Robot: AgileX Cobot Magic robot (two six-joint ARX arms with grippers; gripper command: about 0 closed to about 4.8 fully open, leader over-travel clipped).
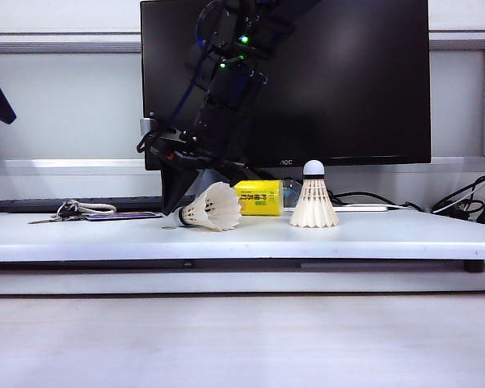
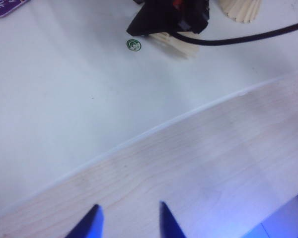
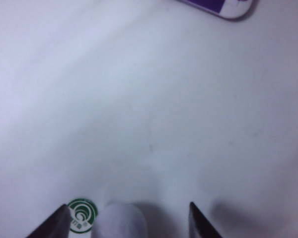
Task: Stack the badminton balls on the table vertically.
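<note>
One badminton ball [image 1: 214, 208] lies on its side on the white table [image 1: 81, 234], its cork tip [image 1: 182, 217] pointing left. The other badminton ball [image 1: 314, 202] stands upright to its right, tip up. My right gripper [image 1: 175, 208] reaches down over the lying one's tip. In the right wrist view, the right gripper [image 3: 129, 213] is open with the white cork tip [image 3: 121, 220] between its fingers, with a gap on each side. My left gripper [image 2: 130, 213] is open and empty above the lower wood-grain surface [image 2: 213, 168], well short of the lying shuttlecock [image 2: 176, 42].
A yellow-labelled bottle [image 1: 259, 198] lies behind the two shuttlecocks. Keys [image 1: 73, 210] and a purple card [image 1: 121, 216] sit at the table's left. A green round sticker [image 3: 82, 214] is on the table by the cork tip. A black monitor [image 1: 347, 81] and cables [image 1: 469, 202] stand behind.
</note>
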